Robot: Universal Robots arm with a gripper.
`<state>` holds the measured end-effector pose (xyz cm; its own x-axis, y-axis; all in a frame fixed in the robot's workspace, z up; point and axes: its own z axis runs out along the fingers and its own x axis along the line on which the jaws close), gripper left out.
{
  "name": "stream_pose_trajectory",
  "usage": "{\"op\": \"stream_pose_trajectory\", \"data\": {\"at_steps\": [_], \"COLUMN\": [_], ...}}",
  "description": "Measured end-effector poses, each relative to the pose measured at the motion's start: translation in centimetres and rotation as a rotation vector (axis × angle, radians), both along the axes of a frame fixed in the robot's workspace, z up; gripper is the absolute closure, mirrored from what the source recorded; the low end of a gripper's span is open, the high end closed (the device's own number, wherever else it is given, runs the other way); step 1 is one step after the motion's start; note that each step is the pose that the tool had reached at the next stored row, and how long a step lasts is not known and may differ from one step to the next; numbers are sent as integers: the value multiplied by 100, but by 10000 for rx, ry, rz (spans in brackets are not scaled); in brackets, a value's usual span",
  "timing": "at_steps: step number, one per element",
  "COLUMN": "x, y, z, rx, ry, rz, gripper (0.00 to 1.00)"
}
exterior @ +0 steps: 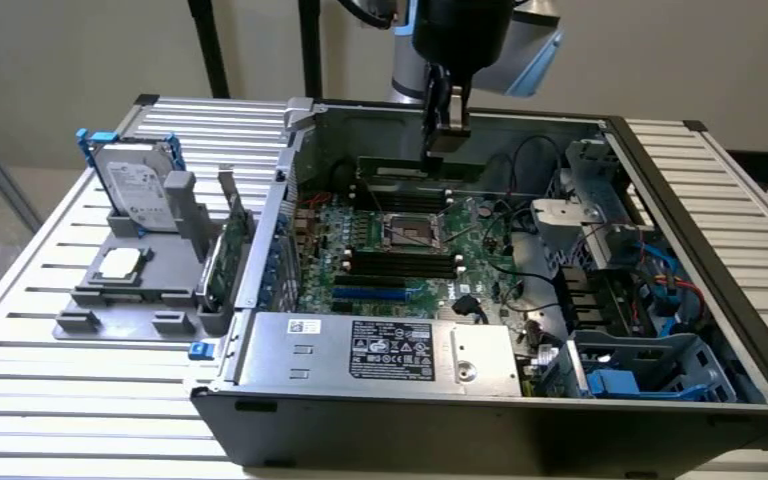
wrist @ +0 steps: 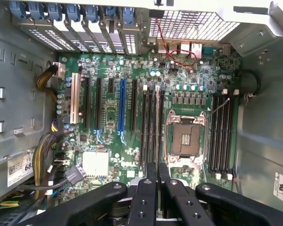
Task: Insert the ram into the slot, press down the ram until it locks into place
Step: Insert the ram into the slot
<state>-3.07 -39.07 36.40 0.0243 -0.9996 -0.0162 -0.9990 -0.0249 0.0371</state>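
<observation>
My gripper reaches down into the open computer case over the far side of the motherboard. It is shut on the ram, a thin green stick held on edge. In the wrist view the ram shows edge-on as a pale strip running out from between my fingertips, with the gripper closed narrowly around it. It lies in line with the bank of parallel black slots beside the silver processor socket. The slot under the ram is covered by it. I cannot tell whether the ram touches it.
A second bank of black slots lies on the socket's other side, and a blue socket beside the first. Cables run along the case wall. Outside the case stand a grey fixture with a hard drive and an upright green card.
</observation>
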Motion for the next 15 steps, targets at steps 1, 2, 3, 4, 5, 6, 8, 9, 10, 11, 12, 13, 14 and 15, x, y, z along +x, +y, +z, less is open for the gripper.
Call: {"op": "stream_pose_trajectory", "data": {"at_steps": [1, 2, 3, 4, 5, 6, 8, 9, 10, 11, 12, 13, 14, 15], "x": [-8, -16, -20, -22, -22, -22, -23, -23, -23, -22, -22, -22, -22, -22], "y": [0, 0, -1, -2, -4, -11, -28, -35, -40, -45, -52, -59, -66, -71], "z": [-19, -37, -55, -73, -91, -110, -147, -165, -183, -201, -218, -237, -255, -275], "rx": [1, 1, 1, 0, 1, 0, 0, 2, 1, 0, -1, 1, -1, 2], "ry": [-1, -1, -2, -2, -3, -4, -28, -40, -40, -41, -40, -42, -41, -42], "rz": [-10, -24, -38, -56, -82, -125, -246, -314, -381, -426, -451, -464, -473, -477], "gripper": [87, 87, 87, 87, 87, 87, 87, 87, 87, 87, 87, 87, 87, 87]}}
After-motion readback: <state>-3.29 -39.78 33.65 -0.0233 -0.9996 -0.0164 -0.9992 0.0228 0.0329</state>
